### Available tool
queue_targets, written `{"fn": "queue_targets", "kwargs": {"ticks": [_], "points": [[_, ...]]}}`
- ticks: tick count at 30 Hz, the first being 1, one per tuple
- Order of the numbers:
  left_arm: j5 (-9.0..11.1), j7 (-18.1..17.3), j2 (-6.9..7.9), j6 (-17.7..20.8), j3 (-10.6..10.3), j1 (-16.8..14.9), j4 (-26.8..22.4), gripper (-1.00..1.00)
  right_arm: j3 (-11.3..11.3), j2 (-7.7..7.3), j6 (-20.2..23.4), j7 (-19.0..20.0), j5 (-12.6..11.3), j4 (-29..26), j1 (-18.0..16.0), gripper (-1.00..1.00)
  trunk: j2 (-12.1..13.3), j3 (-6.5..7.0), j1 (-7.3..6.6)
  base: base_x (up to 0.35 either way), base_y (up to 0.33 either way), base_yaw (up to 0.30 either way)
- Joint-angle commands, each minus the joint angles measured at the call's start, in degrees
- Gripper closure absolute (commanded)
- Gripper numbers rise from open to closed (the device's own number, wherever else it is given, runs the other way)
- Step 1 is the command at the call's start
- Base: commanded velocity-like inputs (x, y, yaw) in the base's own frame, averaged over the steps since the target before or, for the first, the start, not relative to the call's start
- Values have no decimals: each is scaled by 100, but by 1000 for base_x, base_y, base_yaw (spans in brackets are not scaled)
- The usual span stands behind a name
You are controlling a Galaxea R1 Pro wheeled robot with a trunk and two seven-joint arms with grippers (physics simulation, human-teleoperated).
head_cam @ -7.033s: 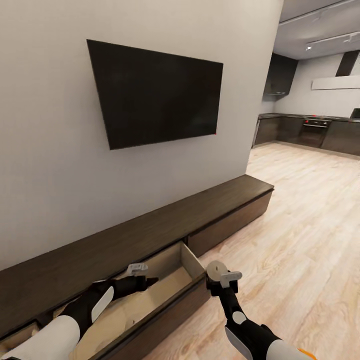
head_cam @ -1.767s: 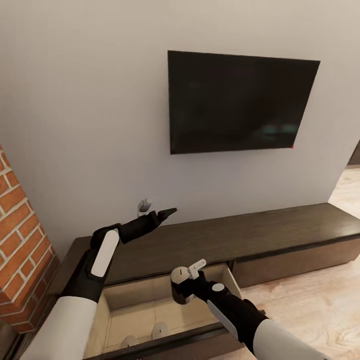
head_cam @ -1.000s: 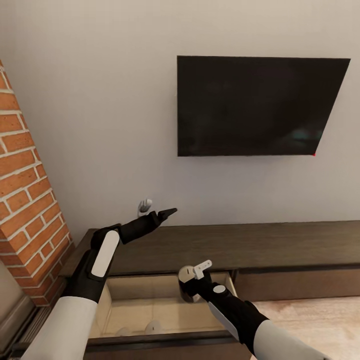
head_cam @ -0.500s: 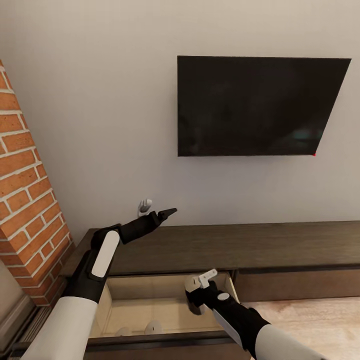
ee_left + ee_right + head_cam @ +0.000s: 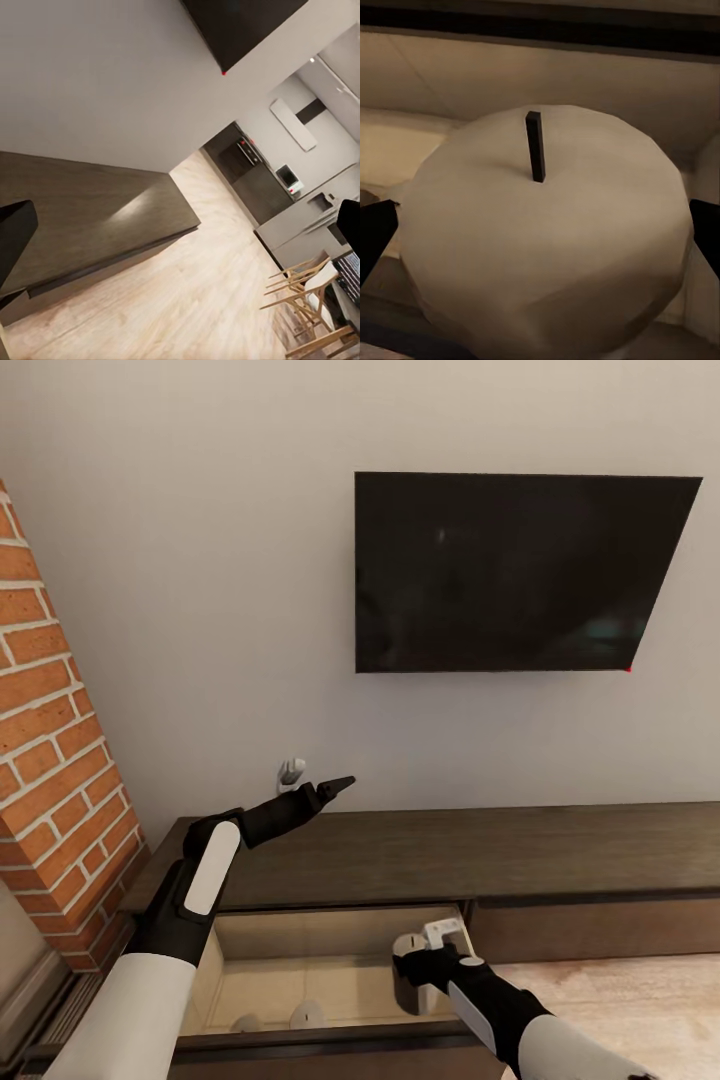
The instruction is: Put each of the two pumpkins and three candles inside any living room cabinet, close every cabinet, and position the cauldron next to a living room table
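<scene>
The low dark-brown cabinet (image 5: 450,850) runs along the wall, with one drawer (image 5: 300,960) pulled open below me. My right gripper (image 5: 418,960) is shut on a tan candle (image 5: 405,946) and holds it just inside the drawer's right end. The right wrist view shows this candle (image 5: 540,247) upright with its dark wick, gripped between both fingertips (image 5: 375,240). Two more candles (image 5: 305,1015) (image 5: 245,1022) stand on the drawer floor near its front. My left gripper (image 5: 335,786) hangs open and empty above the cabinet top. The pumpkins, cauldron and table are out of view.
A black TV (image 5: 520,570) hangs on the white wall above the cabinet. A red brick column (image 5: 50,780) stands at the left. Pale wood floor (image 5: 620,1000) lies at the right. The left wrist view looks along the cabinet (image 5: 90,217) toward a kitchen and wooden chairs (image 5: 307,292).
My right gripper has sunk lower and to the right with the candle, down into the open drawer. The left arm has stayed still. The view swung left earlier, then held.
</scene>
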Motion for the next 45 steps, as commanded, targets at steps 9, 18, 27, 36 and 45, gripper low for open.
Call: {"fn": "queue_targets", "kwargs": {"ticks": [9, 18, 27, 36, 45], "points": [[0, 0, -5, 0, 0, 0, 10, -100, 5, 0, -369, 463, 29, 18, 2, 100, 0, 0, 0, 0, 0, 0], [0, -8, -5, -8, -7, 0, 13, -100, 38, 89, -1114, 464, 75, 155, 11, 100, 0, 0, 0, 75, 0, 0], [0, -8, -5, -9, -7, 0, 22, -100, 97, 159, -1526, 444, 71, 701, 18, 100, 0, 0, 0, 182, 0, 0], [1, -9, -5, -19, 0, 0, 5, -100, 98, 401, -1969, 438, 81, 1326, 18, 100, 0, 0, 0, 28, 0, 0], [6, -9, 3, -18, 0, 0, -2, -100, 104, 416, -2236, 433, 92, 1311, 26, 100, 0, 0, 0, 17, 0, 0]]}}
